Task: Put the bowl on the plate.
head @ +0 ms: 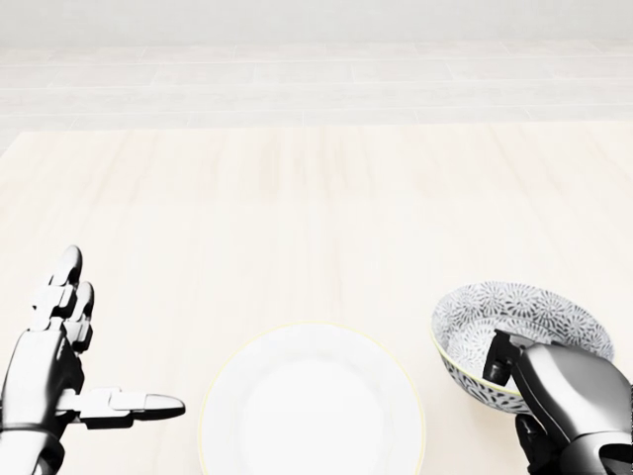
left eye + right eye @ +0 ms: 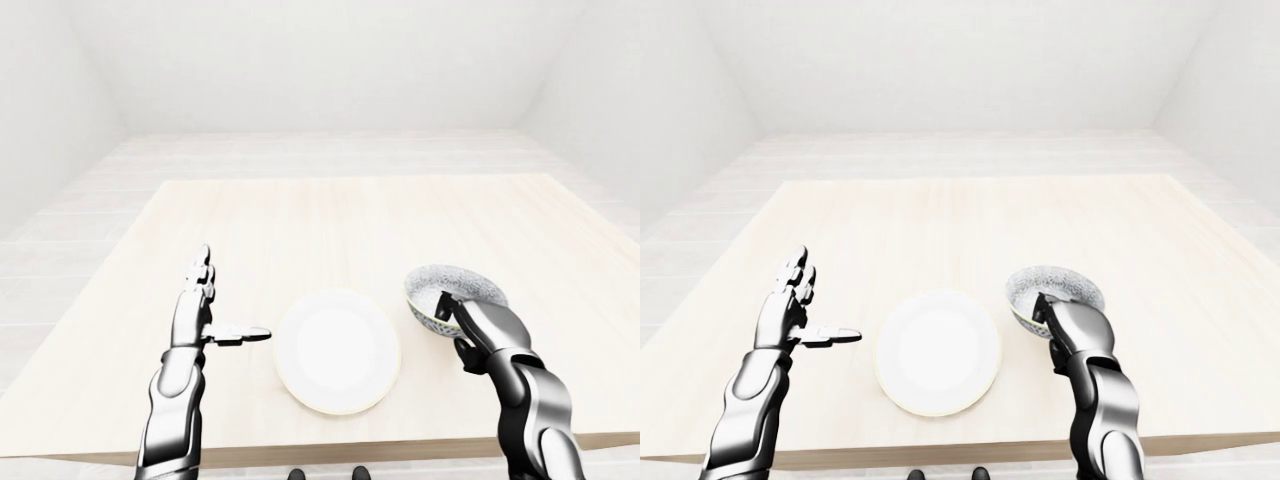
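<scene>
A white round plate (image 1: pixel 312 401) lies near the bottom middle of the head view. To its right a patterned grey-and-white bowl (image 1: pixel 519 327) is lifted and tilted, with my right hand (image 1: pixel 514 381) shut on its near rim, a finger hooked inside. The bowl hangs just right of the plate's edge, apart from it. My left hand (image 1: pixel 94 346) stands open at the bottom left, fingers up and thumb pointing toward the plate, holding nothing.
The light wooden table (image 2: pixel 330 220) stretches away toward the top of each view, with its near edge (image 2: pixel 400 448) just below the plate. White floor and walls surround it.
</scene>
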You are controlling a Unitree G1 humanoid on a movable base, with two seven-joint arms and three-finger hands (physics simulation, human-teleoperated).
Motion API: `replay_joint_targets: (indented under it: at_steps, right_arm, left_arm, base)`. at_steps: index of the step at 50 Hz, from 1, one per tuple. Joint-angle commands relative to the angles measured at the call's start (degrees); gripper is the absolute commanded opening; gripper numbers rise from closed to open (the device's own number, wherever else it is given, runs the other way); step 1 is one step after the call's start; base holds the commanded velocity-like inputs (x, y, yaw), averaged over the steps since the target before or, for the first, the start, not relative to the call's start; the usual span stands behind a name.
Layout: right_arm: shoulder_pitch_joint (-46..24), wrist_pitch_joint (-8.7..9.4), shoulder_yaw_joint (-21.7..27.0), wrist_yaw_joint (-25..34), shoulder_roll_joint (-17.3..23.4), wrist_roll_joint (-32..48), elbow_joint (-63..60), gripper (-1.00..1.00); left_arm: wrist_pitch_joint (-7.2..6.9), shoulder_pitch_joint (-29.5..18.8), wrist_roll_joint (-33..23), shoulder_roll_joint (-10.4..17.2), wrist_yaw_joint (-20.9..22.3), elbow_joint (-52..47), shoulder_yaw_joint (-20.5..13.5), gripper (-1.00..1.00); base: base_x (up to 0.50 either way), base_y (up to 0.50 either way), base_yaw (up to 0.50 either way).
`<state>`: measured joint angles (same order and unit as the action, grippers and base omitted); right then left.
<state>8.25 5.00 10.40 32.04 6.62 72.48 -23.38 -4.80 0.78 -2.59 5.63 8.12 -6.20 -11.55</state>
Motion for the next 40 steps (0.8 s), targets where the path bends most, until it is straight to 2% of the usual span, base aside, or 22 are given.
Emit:
replay_joint_targets:
  at_steps: [1, 14, 21, 35, 40]
  right_arm:
    - [-1.9, 0.0, -1.4, 0.2, -0.5, 3.7, -2.7, -0.88]
    - [-4.2, 0.0, -4.0, -3.2, -0.6, 4.6, -2.8, -0.87]
    - [-3.8, 0.0, -7.1, -6.5, -2.0, 5.1, -2.1, -0.87]
    - [-4.8, 0.0, -14.1, -8.5, -3.9, 6.0, -1.9, -0.9]
    - [-4.9, 0.0, -16.0, -9.1, -3.9, 7.0, -2.4, -0.84]
  left_arm:
    - [-0.03, -0.5, -0.2, 0.0, -0.1, 0.3, 0.4, 1.0]
    - [-0.2, -0.9, -0.1, 0.2, -0.2, 0.3, 0.2, 1.0]
    - [-0.2, -1.3, 0.0, 0.3, -0.2, 0.3, 0.2, 1.0]
    - [-0.2, -2.3, -0.2, 0.6, -0.4, 0.5, 0.4, 1.0]
    - [-0.2, -2.0, -0.3, 0.6, -0.4, 0.5, 0.5, 1.0]
  base:
    - [0.0, 0.0, 0.0]
    - [0.0, 0.0, 0.0]
    - [0.0, 0.0, 0.0]
    - [0.0, 0.0, 0.0]
    - [0.0, 0.0, 0.0]
